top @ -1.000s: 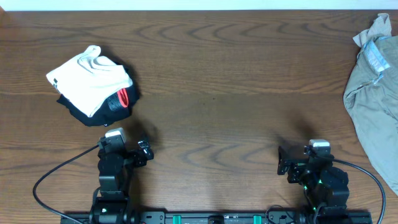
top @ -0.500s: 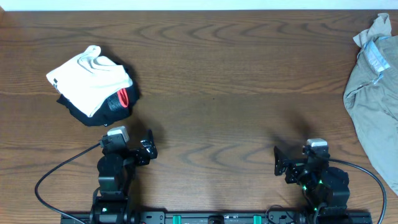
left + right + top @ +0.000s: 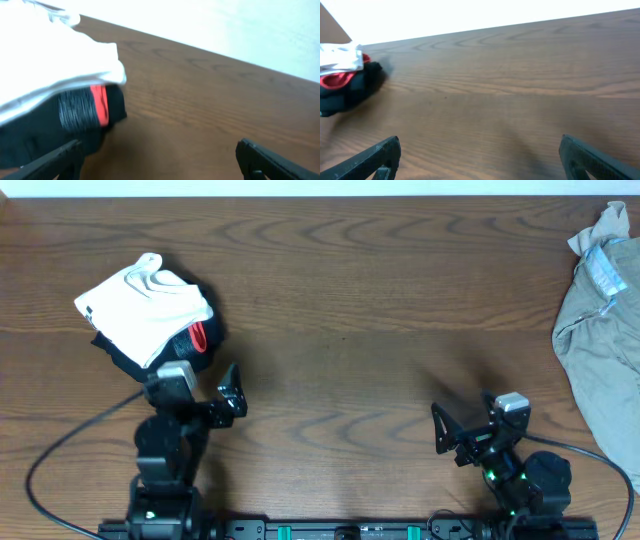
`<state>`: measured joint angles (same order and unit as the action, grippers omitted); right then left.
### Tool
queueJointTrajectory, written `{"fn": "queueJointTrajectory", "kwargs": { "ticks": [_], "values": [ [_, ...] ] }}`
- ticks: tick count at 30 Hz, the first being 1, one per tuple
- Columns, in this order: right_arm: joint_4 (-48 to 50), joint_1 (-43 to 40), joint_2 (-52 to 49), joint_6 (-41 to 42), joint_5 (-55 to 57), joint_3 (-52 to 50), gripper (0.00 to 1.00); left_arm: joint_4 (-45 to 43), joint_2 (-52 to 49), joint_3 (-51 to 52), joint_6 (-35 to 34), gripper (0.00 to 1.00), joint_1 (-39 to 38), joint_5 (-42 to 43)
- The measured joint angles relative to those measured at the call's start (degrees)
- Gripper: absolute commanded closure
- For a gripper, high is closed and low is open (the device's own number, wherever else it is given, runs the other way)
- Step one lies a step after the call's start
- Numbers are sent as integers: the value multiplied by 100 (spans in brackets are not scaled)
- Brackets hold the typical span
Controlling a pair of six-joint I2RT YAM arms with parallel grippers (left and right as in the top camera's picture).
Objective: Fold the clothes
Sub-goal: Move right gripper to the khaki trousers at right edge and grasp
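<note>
shorts (image 3: 600, 340) crumpled at right edge, folded pile (image 3: 150, 320) beside left claw (image 3: 160, 146)

Brown wooden table (image 3: 510, 90), grain running left to right, fills most of the view. Right gripper (image 3: 482, 157) at the near edge, jaws spread wide, nothing between them; the two dark fingers (image 3: 380, 155) show only at the near left and near right corners. Far left: a small heap of clothes (image 3: 350, 92), black at the bottom, a red patch (image 3: 335, 79) in the middle, white cloth (image 3: 340, 56) on top. Heap well apart from the gripper. Pale background beyond the table's far edge.
</note>
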<state>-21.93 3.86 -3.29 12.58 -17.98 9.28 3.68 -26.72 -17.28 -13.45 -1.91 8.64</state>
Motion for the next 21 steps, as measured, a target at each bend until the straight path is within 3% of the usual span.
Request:
{"fn": "queueJointTrajectory", "kwargs": {
  "ticks": [5, 9, 16, 21],
  "values": [
    [122, 0, -986, 83, -184, 372, 1, 1141, -765, -1346, 356, 2, 0, 0],
    [-122, 0, -2197, 109, -232, 1331, 1, 2175, -1563, -2577, 629, 2, 0, 0],
    [-1952, -4, -4752, 22, -291, 3783, 1, 4089, -2898, -4817, 905, 2, 0, 24],
    [-2876, -4, -6218, -376, -317, 5383, 1, 4419, -3432, -5829, 931, 2, -2, 243]
  ]
}}
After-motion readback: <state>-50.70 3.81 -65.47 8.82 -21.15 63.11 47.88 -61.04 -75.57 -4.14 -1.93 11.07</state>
